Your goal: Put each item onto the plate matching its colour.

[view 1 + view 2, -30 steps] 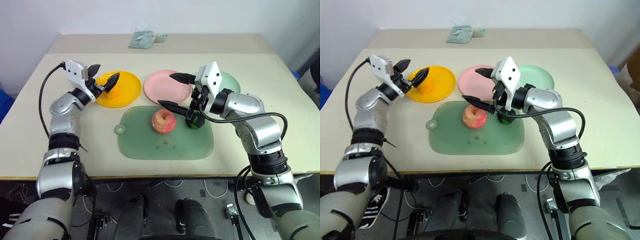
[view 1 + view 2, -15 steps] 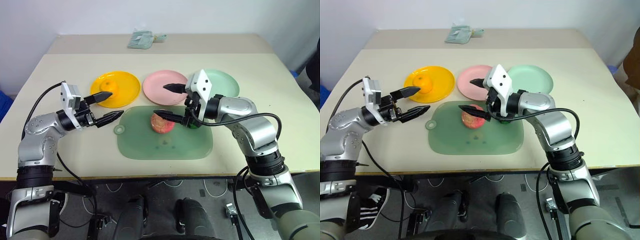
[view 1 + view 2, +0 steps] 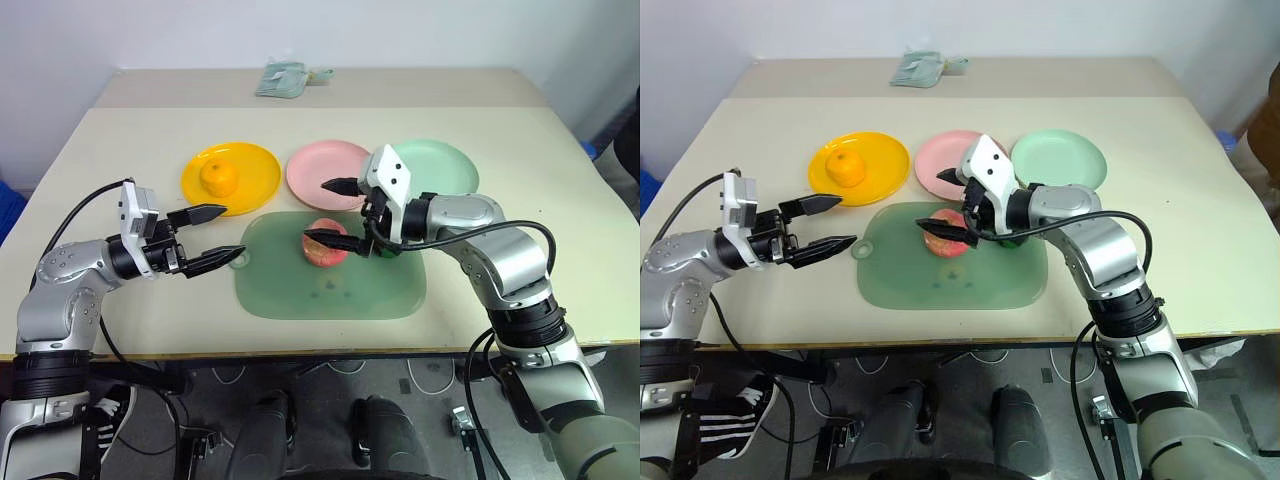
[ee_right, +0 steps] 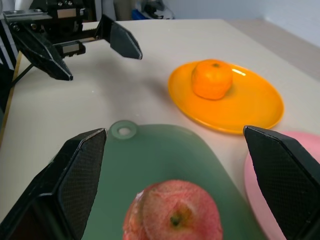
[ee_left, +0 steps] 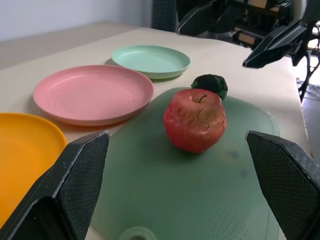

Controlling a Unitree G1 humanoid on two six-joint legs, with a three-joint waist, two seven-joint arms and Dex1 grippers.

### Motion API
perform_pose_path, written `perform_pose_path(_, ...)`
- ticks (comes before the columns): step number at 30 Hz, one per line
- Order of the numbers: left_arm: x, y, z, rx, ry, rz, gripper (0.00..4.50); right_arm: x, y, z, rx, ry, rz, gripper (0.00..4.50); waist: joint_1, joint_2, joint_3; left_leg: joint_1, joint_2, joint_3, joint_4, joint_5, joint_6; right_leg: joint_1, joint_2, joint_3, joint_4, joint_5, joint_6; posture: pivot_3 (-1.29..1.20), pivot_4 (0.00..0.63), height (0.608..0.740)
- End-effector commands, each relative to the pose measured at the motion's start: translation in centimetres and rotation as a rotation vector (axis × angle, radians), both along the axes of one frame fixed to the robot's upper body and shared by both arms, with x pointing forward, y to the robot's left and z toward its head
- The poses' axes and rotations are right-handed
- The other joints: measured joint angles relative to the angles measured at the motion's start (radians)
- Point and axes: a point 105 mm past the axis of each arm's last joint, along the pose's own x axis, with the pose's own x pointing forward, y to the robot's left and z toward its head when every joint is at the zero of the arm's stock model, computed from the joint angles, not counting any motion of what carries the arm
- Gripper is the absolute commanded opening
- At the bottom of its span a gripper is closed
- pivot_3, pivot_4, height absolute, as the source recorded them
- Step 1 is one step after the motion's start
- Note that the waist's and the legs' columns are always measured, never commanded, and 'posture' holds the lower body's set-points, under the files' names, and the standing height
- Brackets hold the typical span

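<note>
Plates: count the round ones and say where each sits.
3, in a row behind the green board: yellow-orange plate on the left, pink plate in the middle, mint green plate on the right.

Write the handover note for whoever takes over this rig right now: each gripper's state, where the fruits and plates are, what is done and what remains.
Left gripper: open, empty, beside the green board.
Right gripper: open, poised around the apple, not closed.
Done: orange sits on the yellow plate.
Left: apple, on the board, goes to the pink plate; green ball, also on the board, goes to the mint green plate.
</note>
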Motion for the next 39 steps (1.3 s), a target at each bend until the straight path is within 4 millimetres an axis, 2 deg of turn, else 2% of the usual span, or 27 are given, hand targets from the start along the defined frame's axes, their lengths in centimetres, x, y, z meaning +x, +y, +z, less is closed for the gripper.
perform_pose_path(1,-0.5,0.1,1.1,-0.003,-0.039,-0.011,4.46,-0.5,0.6,1.0,0.004,-0.01,0.04,4.5,-0.001,0.0,0.0,0.0,0.0,0.0,0.0,0.0,0.0,0.0,0.0,0.0,0.0,0.0,0.0,0.0,0.15,0.74)
perform_pose_path(12,-0.8,-0.2,0.7,0.009,-0.025,-0.031,4.46,-0.9,1.3,-0.2,-0.039,0.003,0.072,4.5,0.0,0.0,0.0,0.0,0.0,0.0,0.0,0.0,0.0,0.0,0.0,0.0,0.0,0.0,0.0,0.0,0.15,0.74)
perform_pose_path(17,-1.6,-0.4,0.1,0.034,0.003,-0.066,4.46,-0.7,1.5,-0.9,-0.084,0.015,0.058,4.5,-0.001,0.0,0.0,0.0,0.0,0.0,0.0,0.0,0.0,0.0,0.0,0.0,0.0,0.0,0.0,0.0,0.15,0.74)
perform_pose_path(27,-2.2,-0.6,-0.5,0.049,0.016,-0.077,4.46,1.9,1.6,-2.7,-0.183,0.006,-0.058,4.5,-0.002,0.0,0.0,0.0,0.0,0.0,-0.001,0.0,0.0,-0.001,0.0,0.0,0.0,0.0,0.0,0.0,0.15,0.74)
perform_pose_path(32,-2.6,-0.7,-0.8,0.046,0.023,-0.077,4.46,1.8,1.4,-3.6,-0.208,0.046,-0.067,4.5,-0.001,0.0,0.0,0.0,0.0,0.0,-0.001,0.0,0.0,-0.001,0.0,0.0,0.0,0.0,0.0,0.0,0.15,0.74)
perform_pose_path(39,-2.6,-0.7,-1.0,0.041,0.022,-0.067,4.46,1.0,1.1,-5.9,-0.289,0.108,-0.053,4.5,-0.001,0.0,0.0,0.0,0.0,0.0,-0.001,0.0,0.0,-0.001,0.0,0.0,-0.001,0.0,0.0,0.0,0.15,0.74)
